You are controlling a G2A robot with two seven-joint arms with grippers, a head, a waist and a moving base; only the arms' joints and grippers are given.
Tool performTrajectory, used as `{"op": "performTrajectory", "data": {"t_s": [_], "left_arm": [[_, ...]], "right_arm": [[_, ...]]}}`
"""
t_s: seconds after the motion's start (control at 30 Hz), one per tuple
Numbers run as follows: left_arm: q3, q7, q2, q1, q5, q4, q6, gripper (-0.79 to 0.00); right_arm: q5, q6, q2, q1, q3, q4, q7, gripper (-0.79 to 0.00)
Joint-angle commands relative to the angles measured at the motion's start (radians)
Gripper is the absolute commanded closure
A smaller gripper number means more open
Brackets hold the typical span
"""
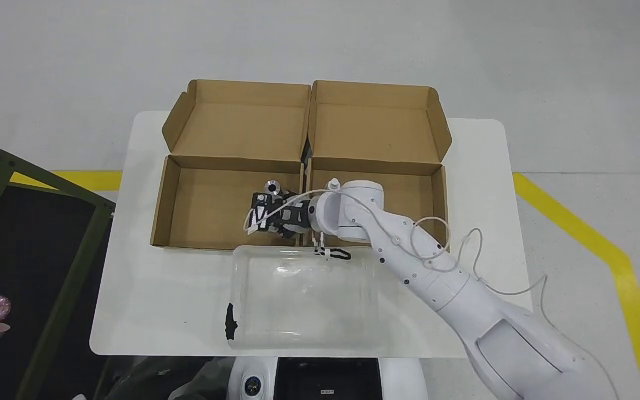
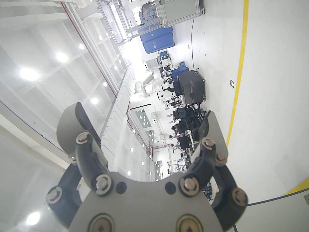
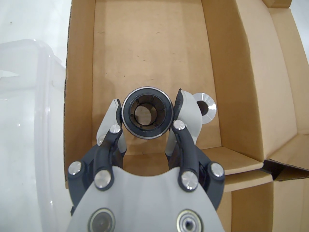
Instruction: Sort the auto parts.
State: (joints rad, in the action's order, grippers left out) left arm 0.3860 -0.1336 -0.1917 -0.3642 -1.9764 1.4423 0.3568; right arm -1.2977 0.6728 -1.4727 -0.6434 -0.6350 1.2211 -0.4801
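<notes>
My right gripper [image 3: 147, 107] is shut on a black-rimmed metal bearing sleeve [image 3: 147, 134], held well above the floor of the left cardboard box [image 3: 149, 49]. In the top view this gripper [image 1: 268, 213] sits over the right end of the left box [image 1: 158, 205]. Beside one finger a shiny silver cone-shaped part [image 3: 208, 109] lies on the box floor; the top view shows this silver part [image 1: 270, 185] just beyond the gripper. My left gripper [image 2: 144, 119] is open and empty, pointing out into the room.
A second open cardboard box [image 1: 440, 200] adjoins the left one on the right. A clear plastic bin [image 1: 300, 300] stands in front of both boxes, with a small black item [image 1: 231, 325] at its left edge. The box flaps stand open at the back.
</notes>
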Motion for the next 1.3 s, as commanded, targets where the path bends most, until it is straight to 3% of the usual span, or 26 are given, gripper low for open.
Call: {"op": "performTrajectory", "data": {"t_s": [0.0, 0.6, 0.97, 1.13, 1.27], "left_arm": [[0.000, 0.000, 0.000, 0.000, 0.000, 0.000, 0.000, -0.785], [0.000, 0.000, 0.000, 0.000, 0.000, 0.000, 0.000, -0.785], [0.000, 0.000, 0.000, 0.000, 0.000, 0.000, 0.000, -0.785], [0.000, 0.000, 0.000, 0.000, 0.000, 0.000, 0.000, -0.785], [0.000, 0.000, 0.000, 0.000, 0.000, 0.000, 0.000, -0.785]], "right_arm": [[0.002, 0.004, -0.001, -0.001, -0.001, 0.000, 0.002, -0.363], [0.007, 0.015, 0.027, -0.050, -0.122, 0.222, 0.040, -0.376], [-0.058, 0.035, 0.096, -0.276, -0.307, 0.507, 0.066, -0.391], [-0.097, 0.055, 0.126, -0.388, -0.402, 0.615, 0.089, -0.456], [-0.122, 0.075, 0.147, -0.468, -0.477, 0.687, 0.111, -0.456]]}}
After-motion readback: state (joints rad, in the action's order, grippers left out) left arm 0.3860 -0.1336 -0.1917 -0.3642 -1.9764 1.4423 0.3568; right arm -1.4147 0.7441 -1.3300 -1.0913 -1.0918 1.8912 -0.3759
